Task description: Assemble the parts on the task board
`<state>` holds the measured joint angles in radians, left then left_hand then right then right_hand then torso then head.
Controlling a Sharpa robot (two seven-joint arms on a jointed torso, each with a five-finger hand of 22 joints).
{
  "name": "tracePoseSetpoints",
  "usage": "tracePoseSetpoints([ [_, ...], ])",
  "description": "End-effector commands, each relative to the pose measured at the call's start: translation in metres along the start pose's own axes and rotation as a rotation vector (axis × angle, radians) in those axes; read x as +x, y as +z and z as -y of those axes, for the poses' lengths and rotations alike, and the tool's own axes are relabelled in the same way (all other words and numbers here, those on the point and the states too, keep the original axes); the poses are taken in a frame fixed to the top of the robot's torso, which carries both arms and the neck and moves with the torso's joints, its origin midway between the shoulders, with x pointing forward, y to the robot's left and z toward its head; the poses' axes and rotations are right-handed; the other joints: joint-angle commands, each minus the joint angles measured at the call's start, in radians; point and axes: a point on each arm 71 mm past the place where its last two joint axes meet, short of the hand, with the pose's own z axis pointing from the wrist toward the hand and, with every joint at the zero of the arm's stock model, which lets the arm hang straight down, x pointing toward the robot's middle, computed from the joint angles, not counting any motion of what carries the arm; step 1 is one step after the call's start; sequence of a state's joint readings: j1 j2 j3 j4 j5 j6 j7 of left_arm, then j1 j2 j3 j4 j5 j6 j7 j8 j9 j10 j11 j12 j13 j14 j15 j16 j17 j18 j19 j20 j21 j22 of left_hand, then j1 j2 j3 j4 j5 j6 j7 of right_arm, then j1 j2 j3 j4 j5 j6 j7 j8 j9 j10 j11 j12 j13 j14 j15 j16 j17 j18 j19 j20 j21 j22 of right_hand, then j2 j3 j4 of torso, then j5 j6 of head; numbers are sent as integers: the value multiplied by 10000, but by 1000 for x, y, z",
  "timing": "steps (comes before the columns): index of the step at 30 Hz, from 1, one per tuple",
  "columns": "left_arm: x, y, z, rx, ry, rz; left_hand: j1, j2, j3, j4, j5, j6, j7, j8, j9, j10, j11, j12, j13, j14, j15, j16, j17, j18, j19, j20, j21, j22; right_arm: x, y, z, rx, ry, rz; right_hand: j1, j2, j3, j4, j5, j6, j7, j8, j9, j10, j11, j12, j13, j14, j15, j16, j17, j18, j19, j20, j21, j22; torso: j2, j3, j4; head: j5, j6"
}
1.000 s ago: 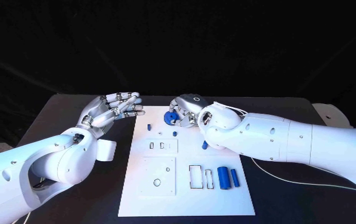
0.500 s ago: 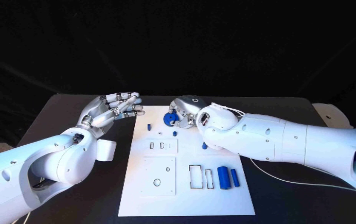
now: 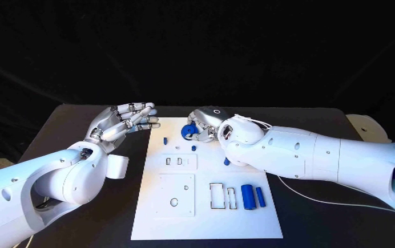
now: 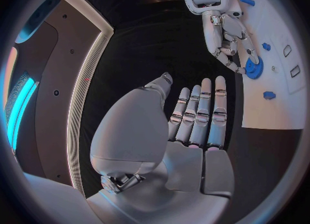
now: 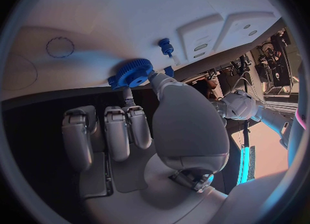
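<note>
Head view shows my right hand (image 3: 210,124) over the far end of the task board (image 3: 206,225), its fingers (image 5: 132,125) pinching a blue gear (image 3: 189,130) just above the white plate, close to the far left corner. Compared with a second ago almost nothing has shifted: the gear sits in the same spot and only my right forearm has settled a little, so I judge that I am lining the gear up rather than carrying it, and the seating itself is not yet done. In the right wrist view the gear (image 5: 132,73) hangs at my fingertips with a small blue peg (image 5: 166,44) standing on the board just beyond it; whether the gear touches the plate I cannot tell. My left hand (image 3: 125,121) hovers off the board's far left edge above the black surface (image 3: 82,122), fingers (image 4: 200,110) straight and together, holding nothing. Toward the near right of the board two blue cylinders (image 3: 253,195) lie side by side next to a rectangular slot, and another small blue piece (image 3: 227,161) rests near the right edge, all waiting.
</note>
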<state>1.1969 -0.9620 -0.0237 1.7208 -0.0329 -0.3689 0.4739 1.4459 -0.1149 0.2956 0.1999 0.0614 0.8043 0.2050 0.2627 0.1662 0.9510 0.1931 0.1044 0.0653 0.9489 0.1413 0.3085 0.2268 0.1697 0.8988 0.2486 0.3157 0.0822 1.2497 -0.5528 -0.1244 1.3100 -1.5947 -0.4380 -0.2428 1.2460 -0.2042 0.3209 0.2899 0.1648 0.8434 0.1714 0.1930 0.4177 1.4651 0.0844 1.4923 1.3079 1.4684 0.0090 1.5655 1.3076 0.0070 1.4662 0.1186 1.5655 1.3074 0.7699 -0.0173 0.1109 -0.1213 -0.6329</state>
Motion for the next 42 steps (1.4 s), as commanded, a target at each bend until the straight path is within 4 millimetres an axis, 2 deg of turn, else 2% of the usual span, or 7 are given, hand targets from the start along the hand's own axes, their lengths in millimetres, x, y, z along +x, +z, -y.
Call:
tracePoseSetpoints([
  [1, 2, 0, 1, 55, -100, -158, -33, -35, 66, -2, -19, 67, 387, -61, -9, 46, 0, -55, 0, 68, 35, -68, 8, 145, 68, 14, -39, -8, 2, -1, 1, 66, -88, -325, -174, 60, -123, 9, 97, 129, -20, -50, 29, 484, 19, 0, 2020, 1018, 59, 45, 2603, -70, 1046, 27, 53, 2634, -3, -1, 0, 9, -1],
  [18, 1, 0, 1, 57, -91, -139, -39, -38, 67, -1, -20, 62, 389, -66, -11, 40, 2, -64, -2, 68, 37, -72, 11, 144, 69, 14, -42, -11, 0, -7, 6, 154, 118, -200, -392, 202, -221, -7, 304, 338, -80, -22, 82, 590, -34, 141, 2129, 1024, 16, 53, 2632, -70, 1046, -8, 53, 2634, -3, 2, 3, -11, -46],
  [25, -1, 0, 1, 54, -71, -99, -45, -40, 71, 0, -19, 54, 394, -74, -14, 30, 6, -78, -3, 67, 39, -79, 15, 144, 71, 15, -46, -16, -15, -25, 18, -44, 354, 746, -143, 197, -104, -118, 403, 389, -102, -50, 98, 563, -58, 101, 2100, 1011, -9, 38, 2574, -70, 1046, -34, 53, 2634, -11, 10, -21, 2, -30],
  [30, -5, -1, 1, 59, -6, 25, -47, -44, 74, -1, -20, 49, 395, -79, -16, 25, 8, -86, -4, 65, 41, -85, 18, 143, 70, 16, -50, -20, -39, -48, 43, -84, 940, 959, 413, 96, 73, -283, 98, 656, -156, -3, 159, 382, -107, -157, 1911, 947, -73, -40, 2301, -70, 1046, -90, 53, 2634, -18, 8, -67, -52, 3],
  [35, -6, -1, 1, 67, 10, 57, -43, -70, 85, -19, -20, 48, 390, -88, -19, 23, 11, -110, -2, 7, 58, -135, 18, 134, 34, 30, -85, -42, -62, -78, 83, 136, 1979, 1044, 1088, -99, 266, -614, 2, 779, -204, -17, 179, 274, -157, -307, 1807, 959, -116, -27, 2365, -11, 909, -134, -116, 2450, -26, 55, -146, -88, 44],
  [39, -6, 0, 1, 68, -1, 35, -33, -85, 89, -33, -21, 64, 385, -82, -17, 45, 8, -107, 3, -1, 58, -146, 22, 134, 26, 33, -94, -49, -69, -94, 113, 508, 2535, 737, 1308, -230, 280, -745, 314, 701, -213, -133, 151, 298, -168, -281, 1828, 985, -126, 5, 2474, -30, 954, -151, -62, 2511, -22, 100, -202, -72, 52],
  [42, -6, 0, 1, 67, -7, 23, -29, -90, 93, -40, -21, 76, 382, -78, -15, 62, 4, -104, 6, -1, 57, -150, 25, 135, 24, 34, -98, -52, -72, -101, 128, 721, 2634, 617, 1311, -290, 223, -740, 542, 634, -251, -204, 135, 307, -199, -274, 1833, 989, -155, 8, 2487, -33, 961, -171, -53, 2521, -12, 129, -211, -129, 76],
])
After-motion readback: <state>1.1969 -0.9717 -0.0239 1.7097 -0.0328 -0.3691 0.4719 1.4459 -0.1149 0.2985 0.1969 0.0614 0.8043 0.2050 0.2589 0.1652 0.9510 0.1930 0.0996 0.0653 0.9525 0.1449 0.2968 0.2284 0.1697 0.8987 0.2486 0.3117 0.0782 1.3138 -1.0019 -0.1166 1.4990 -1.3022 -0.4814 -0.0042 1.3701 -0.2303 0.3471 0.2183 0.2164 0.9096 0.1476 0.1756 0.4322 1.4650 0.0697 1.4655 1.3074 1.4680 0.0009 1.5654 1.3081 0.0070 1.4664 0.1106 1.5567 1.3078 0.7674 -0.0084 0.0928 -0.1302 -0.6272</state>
